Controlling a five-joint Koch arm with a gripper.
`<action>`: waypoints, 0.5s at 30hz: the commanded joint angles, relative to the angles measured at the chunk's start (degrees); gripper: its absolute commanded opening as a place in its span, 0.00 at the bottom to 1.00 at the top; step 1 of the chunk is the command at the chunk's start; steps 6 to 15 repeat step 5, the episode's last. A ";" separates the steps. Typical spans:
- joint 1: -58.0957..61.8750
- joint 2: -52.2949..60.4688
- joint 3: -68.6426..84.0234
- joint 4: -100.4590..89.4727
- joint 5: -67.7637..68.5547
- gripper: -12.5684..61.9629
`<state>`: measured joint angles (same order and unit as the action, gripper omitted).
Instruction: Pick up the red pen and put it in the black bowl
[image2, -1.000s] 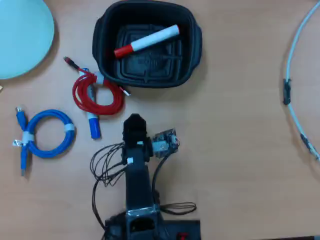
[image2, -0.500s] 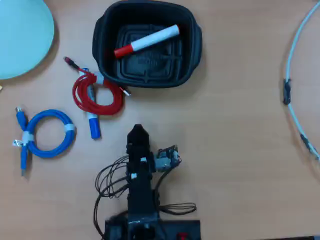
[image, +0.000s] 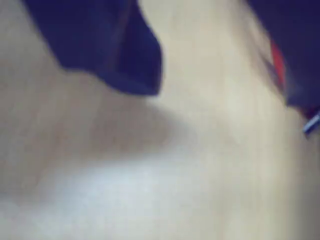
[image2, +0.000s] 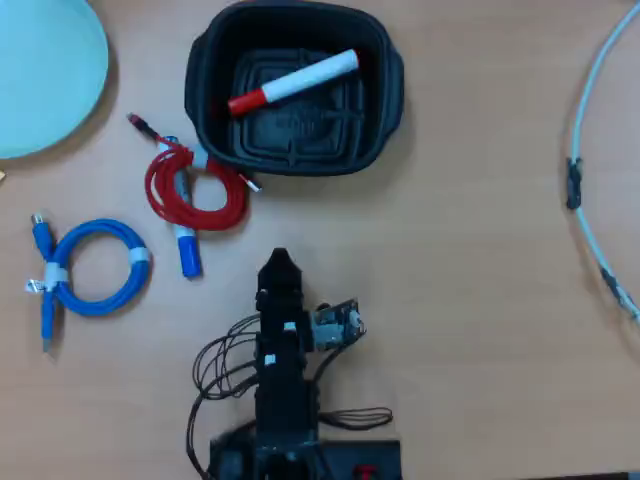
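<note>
The red pen (image2: 293, 82), a white barrel with a red cap at its left end, lies slanted on the ridged floor of the black bowl (image2: 384, 110) at the top centre of the overhead view. My gripper (image2: 278, 263) is well below the bowl, near the arm's base. It narrows to one dark point with no gap showing and holds nothing. The wrist view is badly blurred. It shows a dark finger (image: 110, 50) at the top left over bare wood, and a dark shape with a red streak (image: 276, 65) at the right edge.
A coiled red cable (image2: 190, 188) lies over a blue-capped marker (image2: 187, 250) left of the bowl. A coiled blue cable (image2: 95, 268) is further left. A pale blue plate (image2: 40, 70) sits in the top left corner. A white cable (image2: 590, 150) runs along the right edge.
The arm has folded back toward its base, so the gripper has drawn down and away from the bowl. The pen has not moved in the bowl.
</note>
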<state>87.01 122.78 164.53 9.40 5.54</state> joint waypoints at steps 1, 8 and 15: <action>0.00 0.53 0.70 0.26 -0.44 0.50; 0.00 0.44 0.88 0.26 -0.53 0.50; 0.00 0.44 0.88 0.26 -0.53 0.50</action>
